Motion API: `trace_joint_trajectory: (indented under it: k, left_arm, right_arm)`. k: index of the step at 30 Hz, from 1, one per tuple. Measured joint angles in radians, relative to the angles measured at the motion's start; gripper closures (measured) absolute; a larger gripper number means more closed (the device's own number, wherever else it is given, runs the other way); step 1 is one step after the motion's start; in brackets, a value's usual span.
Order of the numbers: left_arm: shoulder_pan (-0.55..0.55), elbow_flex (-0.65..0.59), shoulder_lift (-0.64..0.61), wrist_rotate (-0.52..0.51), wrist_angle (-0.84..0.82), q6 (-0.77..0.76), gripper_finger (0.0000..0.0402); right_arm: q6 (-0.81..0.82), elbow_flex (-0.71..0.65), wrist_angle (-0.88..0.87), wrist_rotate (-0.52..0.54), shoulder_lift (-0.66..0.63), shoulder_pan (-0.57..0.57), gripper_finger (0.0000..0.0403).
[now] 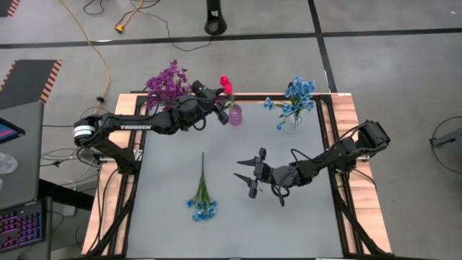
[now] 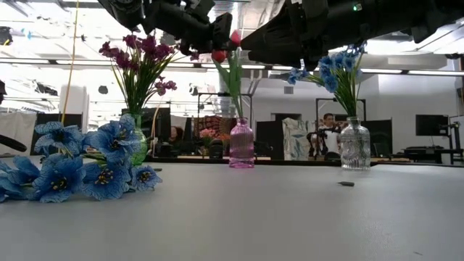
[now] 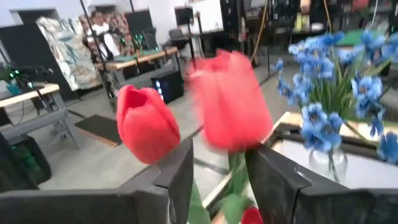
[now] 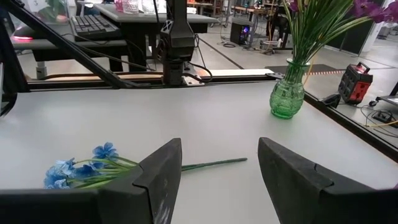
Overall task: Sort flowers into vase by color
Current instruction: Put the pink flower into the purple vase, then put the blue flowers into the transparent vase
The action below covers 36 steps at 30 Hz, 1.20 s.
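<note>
Yellow cable (image 1: pixel 101 54) snakes over floor beyond table's far-left corner. Black round stand base (image 1: pixel 215 22) on floor past far edge. Keyboard w/ purple-lit keys (image 1: pixel 19 224) on dark desk, left of table. Red-black box (image 4: pixel 356 83) on floor nr table edge. Person (image 2: pixel 330 130) seated in room bkgd. Small dark scrap (image 2: pixel 346 183) on tabletop.
</note>
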Motion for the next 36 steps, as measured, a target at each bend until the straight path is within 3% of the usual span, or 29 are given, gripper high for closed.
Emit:
trace_joint_trajectory:
  k: [13, 24, 29, 36]
  left_arm:
    - [-0.032, 0.190, -0.006, 0.026, -0.302, 0.049, 0.0263]
    - [-0.146, 0.325, -0.032, -0.008, -0.582, 0.072, 0.0263]
    - [-0.235, 0.333, -0.083, -0.019, -0.792, -0.038, 0.0263]
    - [-0.375, 0.331, -0.105, -0.013, -1.131, -0.391, 0.0263]
  right_arm:
    - [0.000, 0.000, 0.005, 0.000, 0.000, 0.000, 0.0163]
    - [0.000, 0.000, 0.005, 0.000, 0.000, 0.000, 0.0163]
    - [0.000, 0.000, -0.004, 0.000, 0.000, 0.000, 0.0163]
    - [0.000, 0.000, -0.004, 0.000, 0.000, 0.000, 0.0163]
